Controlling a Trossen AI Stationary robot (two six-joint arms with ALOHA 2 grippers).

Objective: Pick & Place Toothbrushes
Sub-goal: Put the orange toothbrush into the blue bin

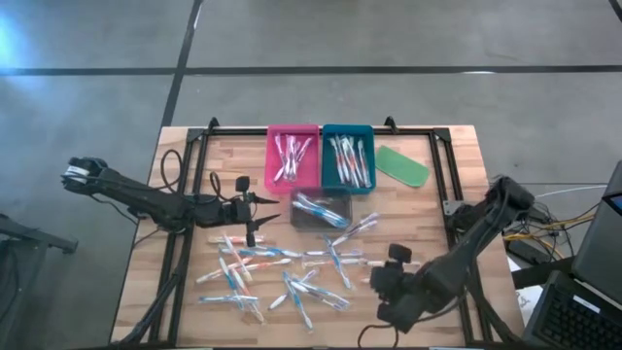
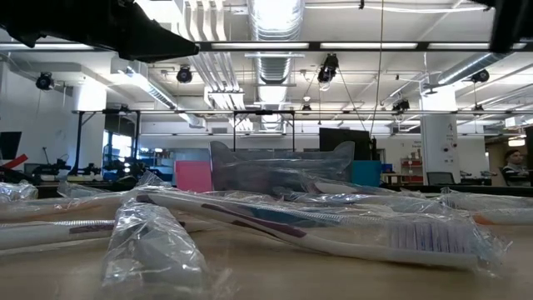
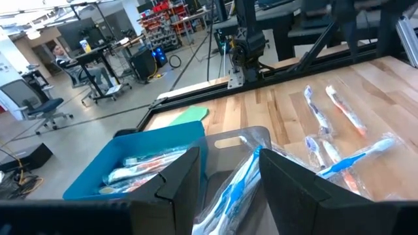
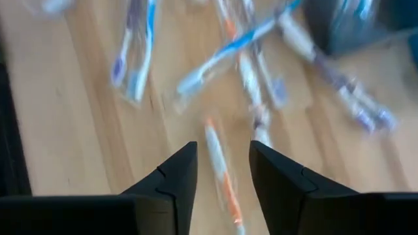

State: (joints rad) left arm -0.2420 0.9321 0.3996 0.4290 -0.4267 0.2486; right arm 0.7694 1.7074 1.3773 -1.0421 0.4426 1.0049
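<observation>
Table (image 1: 457,156): a wooden top carried everything; I worked it with both arms, left from its left edge, right from its right edge.
Trays: a pink tray (image 1: 293,131) and a blue tray (image 1: 347,130) sat side by side at the far edge, each already holding brushes; a clear tray (image 1: 321,209) lay just in front of them with a few more.
Toothbrushes (image 1: 282,267): most lay loose across the near half, overlapping, each sealed in a crinkly clear wrapper.
Handling, as I judged it: light, stiff, slim sticks, but the film looked slippery and would bunch, so I wanted the fingers square across mid-handle, clear of the bristle head and loose wrapper ends.
Left gripper (image 3: 228,173): fingers spread, nothing between them, poised by the clear tray.
Right gripper (image 4: 222,173): fingers spread, empty, hovering over an orange-accented brush (image 4: 222,176) lying lengthwise in the gap.
</observation>
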